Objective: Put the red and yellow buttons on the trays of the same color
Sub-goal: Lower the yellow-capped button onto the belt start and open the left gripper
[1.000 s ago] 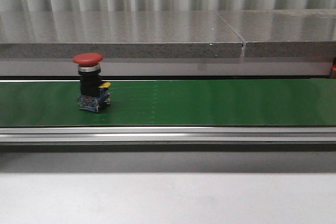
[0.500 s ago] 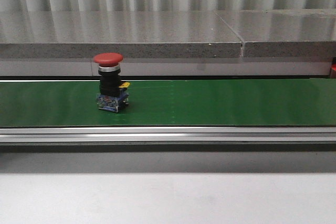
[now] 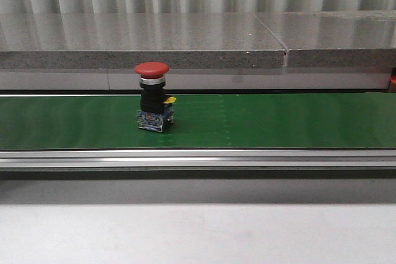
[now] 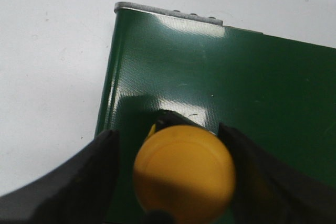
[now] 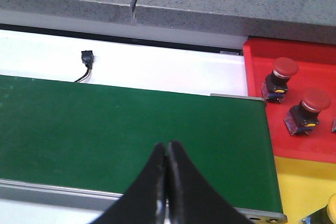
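Red-capped and upright, a push-button switch (image 3: 153, 97) is standing on the green conveyor belt (image 3: 278, 122) in the front view, left of the belt's middle, with its silver collar under the dome, a black body, and a blue base block showing a yellow tab on one side. No arm or gripper is showing in that view, so this button is sitting untouched and well apart from both grippers.

Over one end of the belt, the left gripper (image 4: 176, 171) is pointing down at the green surface, its two dark fingers (image 4: 79, 182) spread wide on either side of a yellow button (image 4: 184, 171). The yellow dome is sitting between the fingers, nearly filling the gap; whether the pads are actually pressing on the body below it cannot be told from this view.

At the belt's other end, the right gripper (image 5: 167, 182) is hovering above the green surface with its fingers pressed together and nothing between them. Beside that end, a red tray (image 5: 252, 77) is holding two red buttons (image 5: 280, 78) (image 5: 307, 110), both upright and apart from the gripper. Next to the red tray, a yellow tray (image 5: 299, 187) is lying just beside the belt's corner, with part of a yellow-capped item (image 5: 331, 208) peeking in at the picture's edge.
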